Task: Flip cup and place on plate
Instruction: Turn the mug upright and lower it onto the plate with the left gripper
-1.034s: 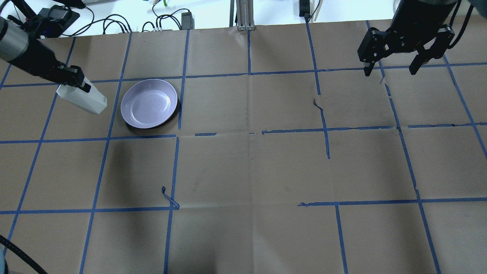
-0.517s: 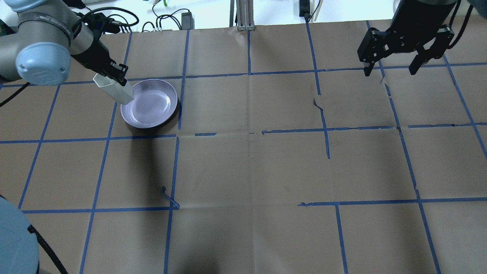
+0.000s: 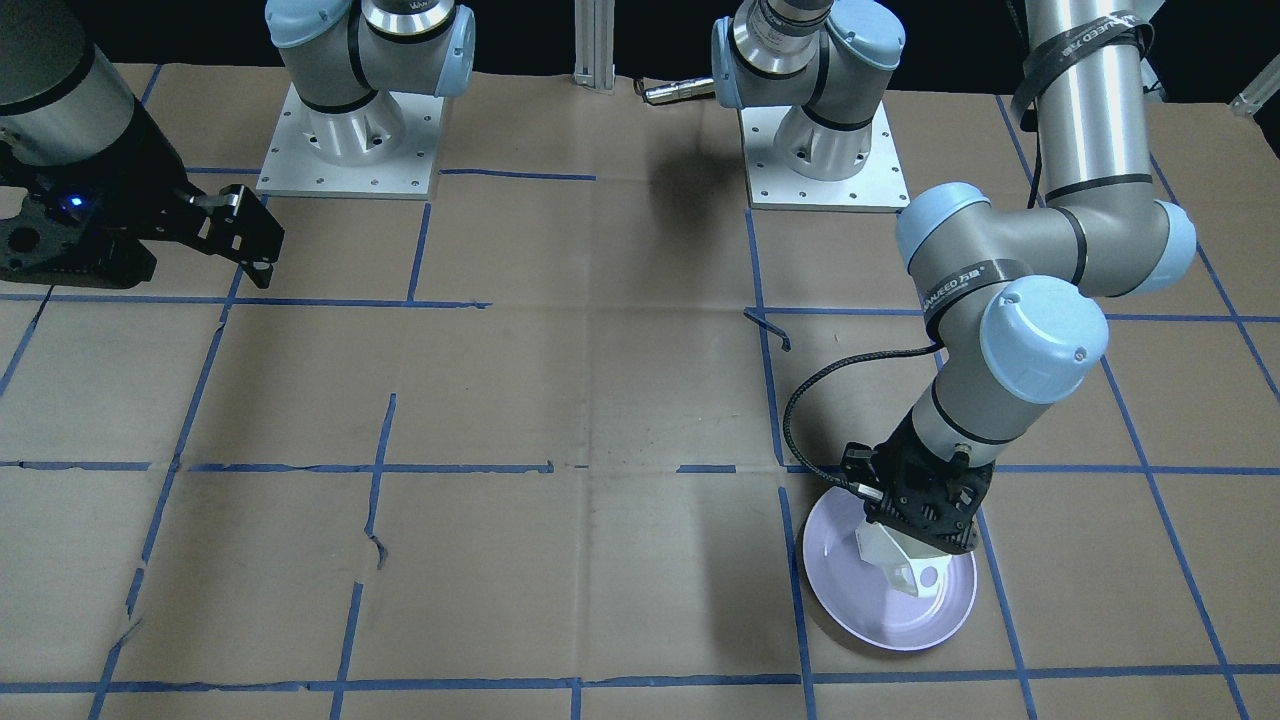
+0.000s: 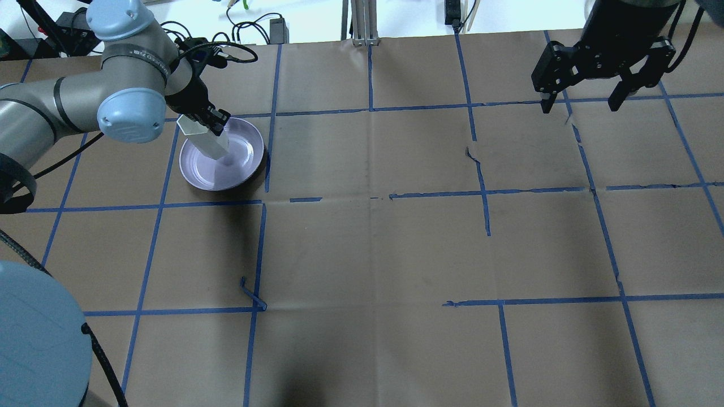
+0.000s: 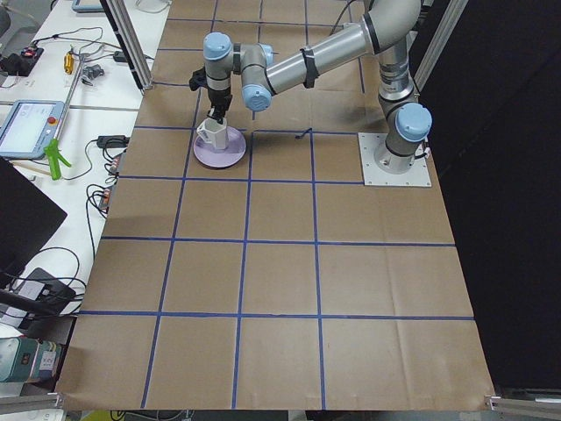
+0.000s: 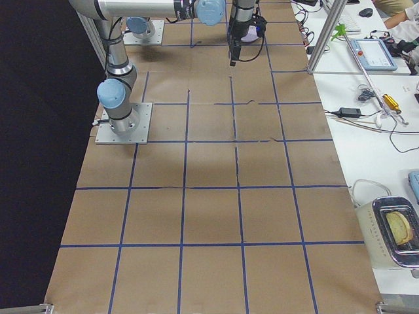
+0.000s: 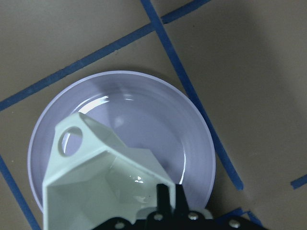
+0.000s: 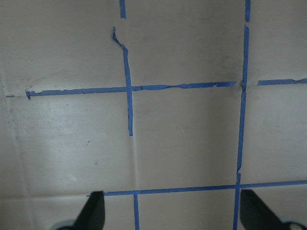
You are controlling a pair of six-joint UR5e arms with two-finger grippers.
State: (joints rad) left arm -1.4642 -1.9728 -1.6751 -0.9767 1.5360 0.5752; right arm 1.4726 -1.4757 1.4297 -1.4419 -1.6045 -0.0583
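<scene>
The white faceted cup [image 4: 206, 140] hangs tilted over the pale lavender plate [image 4: 242, 165], and my left gripper [image 4: 216, 123] is shut on its wall. In the front-facing view the cup [image 3: 898, 566] sits low over the plate [image 3: 880, 618], under the left gripper [image 3: 918, 520]. I cannot tell whether cup and plate touch. The left wrist view shows the cup [image 7: 103, 179] with its handle hole, above the plate [image 7: 163, 120]. My right gripper [image 4: 580, 106] is open and empty, far away at the back right. It also shows in the right wrist view [image 8: 172, 213].
The table is brown paper with a grid of blue tape lines [image 4: 370, 195]. A loose curl of tape [image 4: 251, 294] lies in front of the plate. Cables and a power brick [image 4: 277, 28] lie beyond the far edge.
My left arm has carried the cup to the right, from left of the plate to over it. The right arm has not moved.
</scene>
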